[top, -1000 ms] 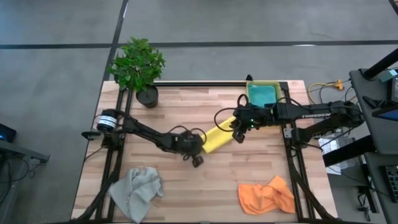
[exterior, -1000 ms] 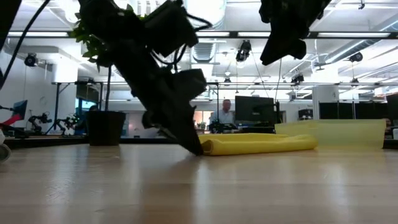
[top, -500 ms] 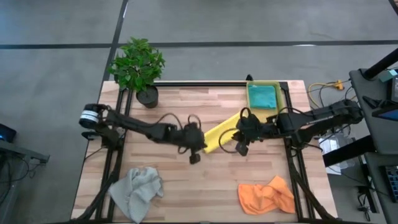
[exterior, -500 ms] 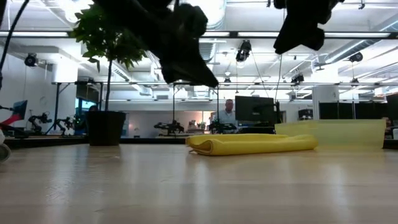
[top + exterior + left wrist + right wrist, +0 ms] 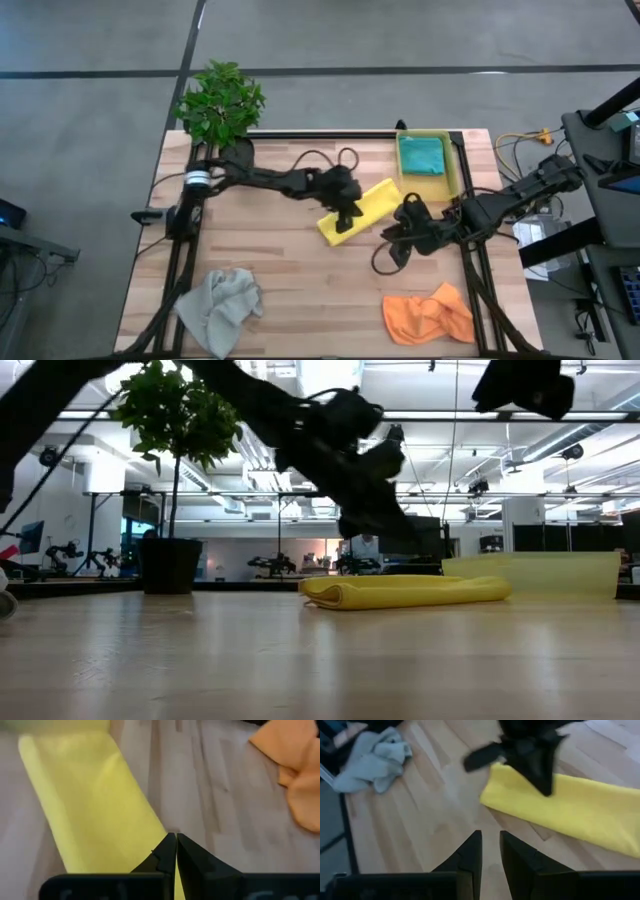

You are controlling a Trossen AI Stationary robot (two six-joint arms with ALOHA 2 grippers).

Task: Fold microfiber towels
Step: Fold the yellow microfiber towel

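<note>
Left gripper [image 5: 345, 222], fingers together, hovers over the folded yellow towel [image 5: 358, 210]; next, probably back down to the towel.

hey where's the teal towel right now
The teal towel lies folded inside the yellow bin at the table's far right corner in the high view, just beyond the folded yellow towel.

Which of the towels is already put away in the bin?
The teal towel, lying in the yellow bin; the yellow, grey and orange ones lie on the table.
</note>
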